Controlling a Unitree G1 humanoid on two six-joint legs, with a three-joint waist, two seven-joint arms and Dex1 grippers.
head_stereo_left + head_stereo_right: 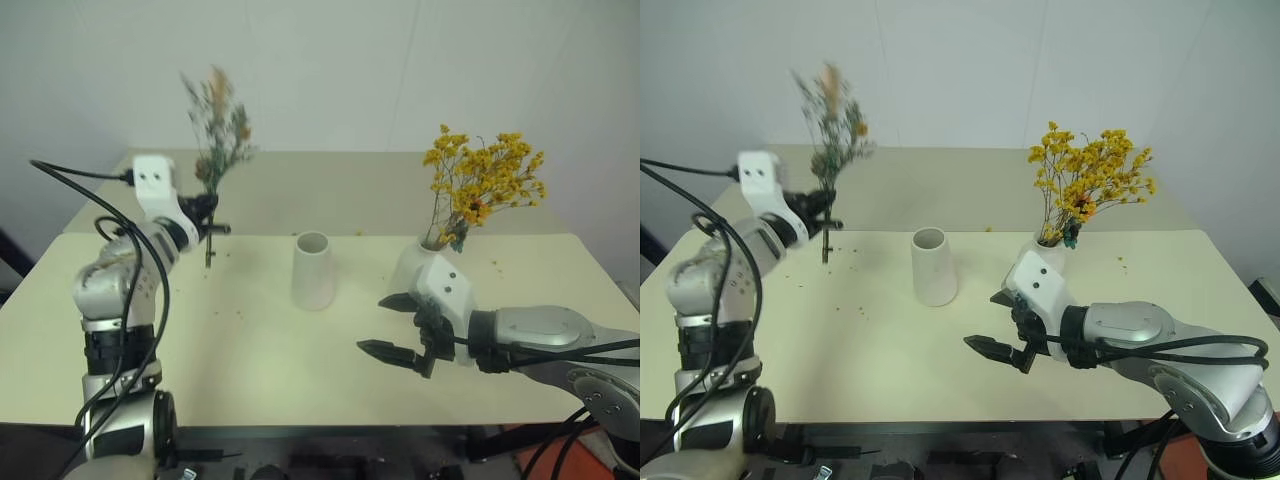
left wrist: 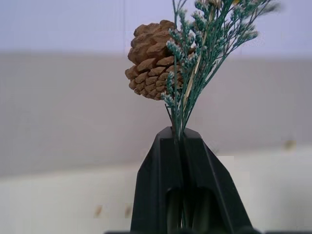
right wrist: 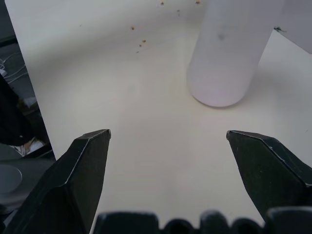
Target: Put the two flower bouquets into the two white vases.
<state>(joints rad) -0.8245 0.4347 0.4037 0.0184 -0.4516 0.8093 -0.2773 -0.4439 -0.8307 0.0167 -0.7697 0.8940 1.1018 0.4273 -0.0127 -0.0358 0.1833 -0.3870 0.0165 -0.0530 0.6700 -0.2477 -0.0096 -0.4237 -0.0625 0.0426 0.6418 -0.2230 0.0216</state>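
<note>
left pincer (image 2: pixel 181 141) clenched on grey-green bouquet (image 1: pixel 216 125); wrist view reveals its pinecone (image 2: pixel 152 61); right pincer (image 3: pixel 168 146) released.

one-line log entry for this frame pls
left gripper: shut on green bouquet, lifted | right gripper: open, idle | yellow bouquet: in round vase | cone vase: empty

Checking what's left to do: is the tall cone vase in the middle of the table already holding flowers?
No. The tall cone vase stands with its mouth empty, while the grey-green bunch is clamped in the left tool, held above the table.
</note>
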